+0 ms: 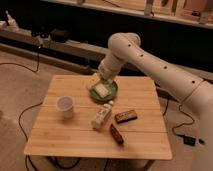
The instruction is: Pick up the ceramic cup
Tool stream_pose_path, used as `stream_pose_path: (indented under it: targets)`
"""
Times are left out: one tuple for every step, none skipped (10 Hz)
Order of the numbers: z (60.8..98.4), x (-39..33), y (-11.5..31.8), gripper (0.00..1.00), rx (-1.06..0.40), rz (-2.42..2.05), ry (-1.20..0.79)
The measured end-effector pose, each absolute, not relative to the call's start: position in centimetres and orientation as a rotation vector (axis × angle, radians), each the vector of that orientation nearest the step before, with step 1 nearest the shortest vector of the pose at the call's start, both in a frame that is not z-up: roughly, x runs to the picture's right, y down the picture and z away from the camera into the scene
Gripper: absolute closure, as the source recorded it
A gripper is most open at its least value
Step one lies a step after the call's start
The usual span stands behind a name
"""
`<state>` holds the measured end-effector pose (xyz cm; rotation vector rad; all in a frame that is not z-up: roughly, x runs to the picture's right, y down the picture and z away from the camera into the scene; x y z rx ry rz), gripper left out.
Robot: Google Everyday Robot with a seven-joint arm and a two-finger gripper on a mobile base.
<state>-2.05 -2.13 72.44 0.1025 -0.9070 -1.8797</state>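
The ceramic cup (65, 106) is small, pale white-grey and upright on the left part of the wooden table (145, 140). My gripper (99, 85) hangs at the end of the white arm (150, 62), well above the green round plate (104, 90) at the table's back middle. It is well to the right of and behind the cup, apart from it. The gripper hides part of the plate.
A white carton (101, 116) lies in the table's middle, between plate and cup. A brown bar (126, 116) and a dark red-brown object (116, 134) lie to its right and front. Cables run on the floor to the left and right. A dark shelf runs behind the table.
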Motion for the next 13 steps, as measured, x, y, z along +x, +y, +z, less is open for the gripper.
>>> stream_pose_path:
  targets:
    - [73.0, -2.9, -2.0, 0.2, 0.114, -1.881, -0.934]
    - [74.0, -4.7, -1.8, 0.2, 0.109, -1.888, -0.97]
    - [74.7, -5.8, -1.7, 0.2, 0.096, -1.89, -0.986]
    - [75.6, -7.2, -1.8, 0.2, 0.071, -1.891, -0.995]
    - [76.5, -8.8, -2.0, 0.2, 0.051, -1.896, -0.997]
    - [77.3, -10.3, -2.1, 0.2, 0.028, -1.905, -1.0]
    - [78.4, -12.5, -2.1, 0.2, -0.003, -1.917, -1.002]
    - [79.0, -13.6, -2.0, 0.2, -0.024, -1.924, -1.004]
    - [79.6, -14.7, -1.7, 0.2, -0.053, -1.933, -1.005]
    - [80.3, -15.8, -1.1, 0.2, -0.091, -1.945, -1.005]
    - [80.9, -16.6, 0.0, 0.2, -0.144, -1.959, -1.005]
    - [81.7, -17.0, 1.5, 0.2, -0.216, -1.962, -1.005]
    - [82.1, -17.1, 2.4, 0.2, -0.263, -1.955, -1.01]
